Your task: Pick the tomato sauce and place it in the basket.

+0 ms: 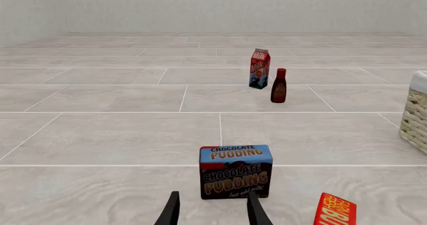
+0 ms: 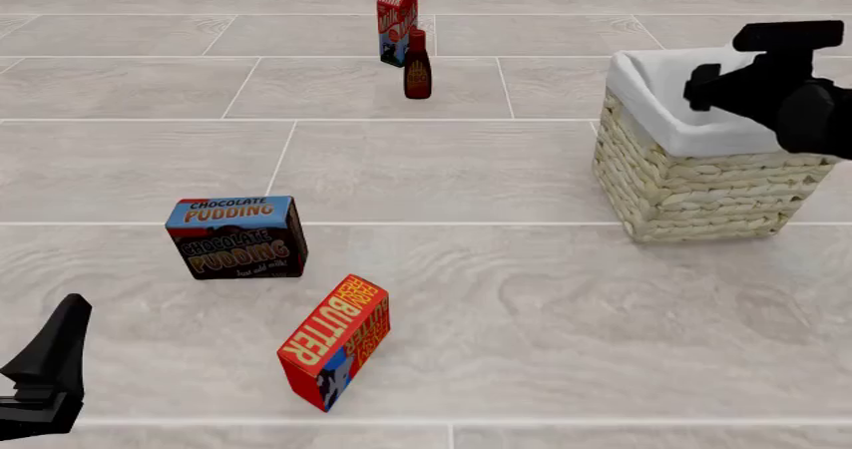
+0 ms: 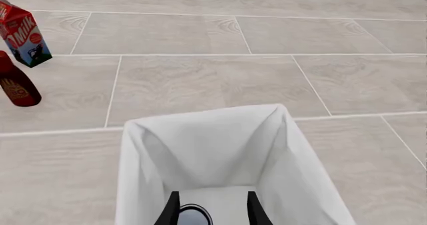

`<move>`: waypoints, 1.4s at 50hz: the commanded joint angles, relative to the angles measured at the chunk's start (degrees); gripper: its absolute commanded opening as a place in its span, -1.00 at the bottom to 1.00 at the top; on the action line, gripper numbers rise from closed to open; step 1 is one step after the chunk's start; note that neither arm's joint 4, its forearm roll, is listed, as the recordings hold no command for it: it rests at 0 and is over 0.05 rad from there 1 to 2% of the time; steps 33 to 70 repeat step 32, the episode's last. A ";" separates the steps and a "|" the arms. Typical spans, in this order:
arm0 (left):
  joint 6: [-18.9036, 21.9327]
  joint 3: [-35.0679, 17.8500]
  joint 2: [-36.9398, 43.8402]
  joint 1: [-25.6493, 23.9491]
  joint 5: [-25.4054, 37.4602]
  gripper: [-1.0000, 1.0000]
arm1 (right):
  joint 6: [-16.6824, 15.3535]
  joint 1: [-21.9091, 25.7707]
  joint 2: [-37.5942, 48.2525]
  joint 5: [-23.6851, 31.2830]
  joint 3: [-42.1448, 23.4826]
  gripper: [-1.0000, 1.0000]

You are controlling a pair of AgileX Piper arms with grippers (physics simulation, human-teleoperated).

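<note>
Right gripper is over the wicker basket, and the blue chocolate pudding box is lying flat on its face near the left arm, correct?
Not quite. The blue chocolate pudding box stands upright, as the front view shows. The right gripper is indeed over the white-lined wicker basket.

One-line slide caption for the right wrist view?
Right pincer, open, poised over the white-lined basket, a dark-rimmed pale grey round top showing between its fingers.

Bare simulated room, perhaps a test scene (grey tiled floor (image 2: 440,170)).
</note>
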 commanded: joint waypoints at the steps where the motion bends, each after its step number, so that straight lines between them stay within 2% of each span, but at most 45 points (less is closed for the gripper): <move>1: 0.00 0.00 0.00 0.00 0.00 1.00 | 0.45 -0.04 -1.84 0.19 0.39 1.00; 21: 0.00 0.00 0.00 0.00 0.00 1.00 | 0.55 1.56 -18.03 2.80 4.33 1.00; 32: 0.00 0.00 0.00 0.00 0.00 1.00 | 1.27 3.21 -28.45 3.75 10.26 1.00; 70: 0.00 0.00 0.00 0.00 0.00 1.00 | 1.27 3.21 -28.45 3.75 10.26 1.00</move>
